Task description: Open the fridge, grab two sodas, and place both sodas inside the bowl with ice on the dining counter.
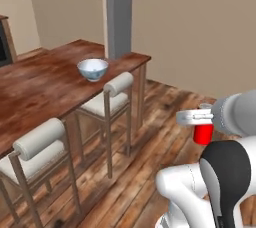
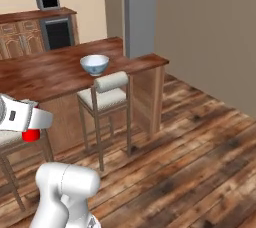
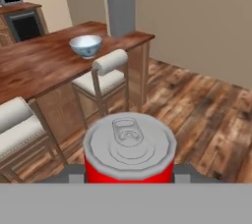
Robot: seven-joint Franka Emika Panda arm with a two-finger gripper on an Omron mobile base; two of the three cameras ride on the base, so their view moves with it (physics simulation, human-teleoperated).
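Observation:
My gripper is shut on a red soda can, held upright in the air above the wood floor, right of the stools. In the hand view the can's silver top sits between the two dark fingertips. From the right base view the can shows under the white hand at the far left. The white bowl stands on the dining counter near its right end, well ahead of the can. Its contents are too small to tell. The fridge is out of view.
Two white-cushioned stools line the counter's near edge, between me and the bowl. A grey pillar rises behind the counter's end. A dark wall oven sits far back. Open wood floor lies to the right.

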